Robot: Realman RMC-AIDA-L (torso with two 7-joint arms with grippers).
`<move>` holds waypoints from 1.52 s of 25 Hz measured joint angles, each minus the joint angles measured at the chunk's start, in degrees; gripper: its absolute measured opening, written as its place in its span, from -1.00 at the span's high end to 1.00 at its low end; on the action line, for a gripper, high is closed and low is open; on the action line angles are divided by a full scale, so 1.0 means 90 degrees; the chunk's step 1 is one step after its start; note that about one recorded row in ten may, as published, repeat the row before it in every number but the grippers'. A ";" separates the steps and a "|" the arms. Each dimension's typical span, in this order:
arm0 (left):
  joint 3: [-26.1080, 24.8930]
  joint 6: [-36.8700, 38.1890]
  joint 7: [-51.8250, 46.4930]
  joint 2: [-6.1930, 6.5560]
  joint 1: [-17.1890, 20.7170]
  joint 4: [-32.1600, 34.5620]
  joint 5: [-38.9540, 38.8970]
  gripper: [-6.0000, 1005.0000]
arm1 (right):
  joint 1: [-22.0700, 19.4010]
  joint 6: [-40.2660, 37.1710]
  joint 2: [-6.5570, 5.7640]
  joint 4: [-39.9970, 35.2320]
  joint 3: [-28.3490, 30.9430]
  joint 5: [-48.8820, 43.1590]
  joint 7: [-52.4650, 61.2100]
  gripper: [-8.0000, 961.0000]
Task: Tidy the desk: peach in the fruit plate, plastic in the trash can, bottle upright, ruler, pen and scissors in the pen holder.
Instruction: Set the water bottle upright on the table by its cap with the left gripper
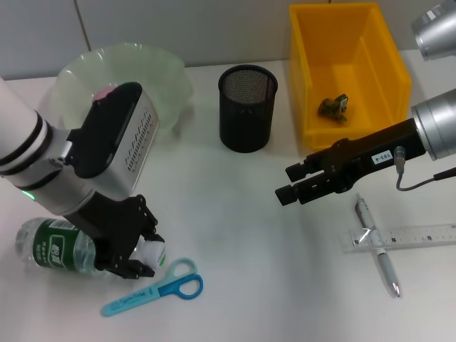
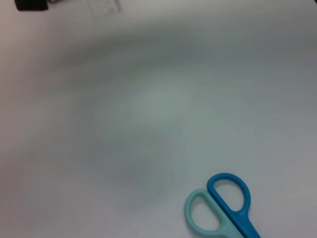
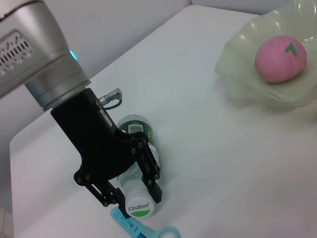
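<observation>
At the near left of the counter (image 1: 235, 235), the left end effector (image 1: 139, 255) clamps the neck of the lying water bottle (image 1: 50, 246), seemingly the bottle-righting step; next, tilt it upright; the right end effector (image 1: 288, 182), fingers open, hovers mid-counter.

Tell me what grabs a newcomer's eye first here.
The left claw straddles the neck of a bottle lying on its side near the table's front left, beside scissors. Behind it, a pink peach sits in the green plate; a yellow bin stands back right.
</observation>
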 joint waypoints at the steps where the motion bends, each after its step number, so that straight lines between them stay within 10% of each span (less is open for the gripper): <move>1: 0.0000 0.0000 0.0000 0.0000 0.0000 0.0000 0.0000 0.08 | 0.0000 0.0000 0.0000 0.0000 0.0000 0.0000 0.0003 -0.51; 38: -0.1812 0.1060 -0.0355 0.0026 -0.0332 0.0523 0.0047 0.03 | 0.0032 -0.0060 -0.0027 0.0000 0.0000 0.0019 0.0110 -0.51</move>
